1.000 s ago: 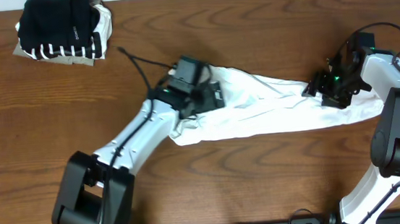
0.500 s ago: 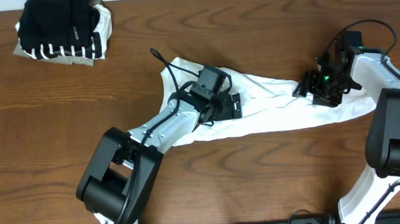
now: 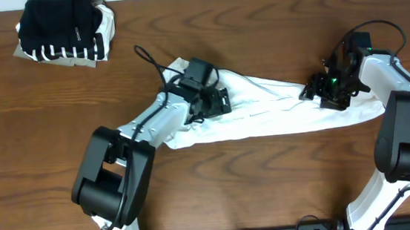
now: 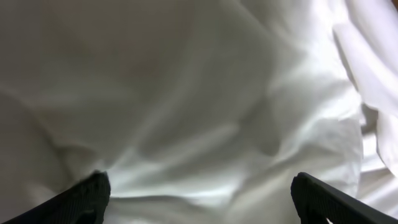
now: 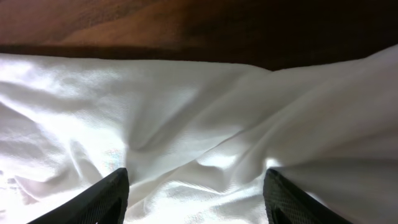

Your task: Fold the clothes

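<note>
Brown wooden table (image 3: 271, 191) seen from above, with two arms working on one garment.

At far left, near the back edge, sits a folded stack (image 3: 64, 30) of black, striped and beige clothes, well apart from the work.

Left of centre, the left gripper (image 3: 217, 103) stands over the left end of the white T-shirt (image 3: 279, 116). Its wrist view shows the fingertips (image 4: 93, 193) spread wide on rumpled cloth, with no fold pinched between them. A loop of cable (image 3: 148, 60) arches just beside this end of the shirt.

The shirt itself lies across the middle of the table as a long, creased band, not spread flat.

At right, the right gripper (image 3: 322, 94) rests on the band's other end. Its jaws stand moderately apart over wrinkled cloth, and no grip on it can be seen.

Likely hazards:
- Closing from so wide a stance may gather several layers at once, bunching the fabric.
- Folding the band as it lies would set its creases.
- An uneven pull between the arms could drag or twist the shirt.
- The cable loop could catch the cloth edge.
</note>
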### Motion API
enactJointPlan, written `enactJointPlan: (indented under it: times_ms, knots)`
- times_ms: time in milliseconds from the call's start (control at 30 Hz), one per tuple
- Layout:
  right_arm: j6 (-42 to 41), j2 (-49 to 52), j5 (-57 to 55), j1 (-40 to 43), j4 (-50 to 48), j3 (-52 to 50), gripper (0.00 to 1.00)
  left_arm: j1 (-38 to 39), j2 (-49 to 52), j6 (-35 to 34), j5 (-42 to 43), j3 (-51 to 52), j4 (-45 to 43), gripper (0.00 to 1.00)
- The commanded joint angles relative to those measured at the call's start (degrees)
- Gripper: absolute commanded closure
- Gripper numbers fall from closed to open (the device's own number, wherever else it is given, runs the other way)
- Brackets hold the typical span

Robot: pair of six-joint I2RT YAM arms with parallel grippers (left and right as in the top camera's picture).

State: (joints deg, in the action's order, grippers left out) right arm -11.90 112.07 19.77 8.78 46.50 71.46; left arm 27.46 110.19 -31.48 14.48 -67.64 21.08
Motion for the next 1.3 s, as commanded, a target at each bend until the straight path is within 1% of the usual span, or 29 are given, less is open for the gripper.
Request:
enactJointPlan:
  times_ms: [0,100,167,233,300,433,633,700,767,800,833,867,1000,1167,1267]
  knots:
    - [0.2,0.7,-3.3,0.8,-0.7,0.1,0.31,-2.3,2.4,0.0,-4.6,1.4,2.3,0.04]
    - [0.7,0.7,-3.5,0.8,-0.8,0.6,0.3,-2.4,2.1,0.6,-4.6,1.4,2.5,0.04]
    - [1.2,0.7,-6.1,0.8,0.2,1.8,0.27,-2.4,1.1,1.7,-4.7,1.4,2.6,0.04]
    - [-0.5,0.7,-10.8,0.9,2.5,4.0,0.27,-2.6,-0.4,1.7,-5.6,1.4,3.1,0.04]
    - [-0.9,0.7,-12.6,1.0,5.1,6.3,0.27,-2.8,-2.1,1.7,-7.3,1.4,4.1,0.04]
    - [-1.3,0.7,-12.8,1.1,10.2,12.0,0.27,-2.8,-6.8,1.7,-11.4,1.4,6.4,0.04]
    - [-1.3,0.0,-13.0,1.1,18.7,20.2,0.26,-2.8,-15.0,1.7,-11.8,1.4,8.3,0.04]
    - [-1.3,-0.7,-16.2,1.2,21.4,21.4,0.23,-2.8,-17.4,1.7,-11.8,1.4,9.1,0.04]
    - [-1.0,-1.1,-18.4,1.8,22.6,21.5,0.18,-2.8,-19.6,1.7,-11.7,1.4,10.5,0.04]
    - [0.3,-1.1,-18.1,2.4,22.7,21.5,0.13,-2.8,-20.5,1.7,-11.5,1.4,11.4,0.04]
    - [1.6,-1.1,-17.3,3.2,22.7,21.4,0.03,-2.8,-21.1,1.7,-11.3,1.4,12.2,0.04]
    - [3.0,-1.1,-16.2,4.0,22.3,21.2,0.01,-2.8,-21.7,1.7,-10.8,1.4,13.0,0.04]
    - [10.6,-1.1,-10.1,9.1,20.7,20.7,0.01,-2.8,-22.3,1.7,-8.6,1.4,15.8,0.03]
    - [20.6,-1.1,-0.9,15.3,17.2,18.6,0.01,-2.8,-22.3,1.7,-8.5,1.5,19.3,0.02]
    - [22.3,-1.1,-0.6,17.5,12.4,15.2,0.14,-2.8,-22.3,1.7,-8.5,1.7,19.8,0.02]
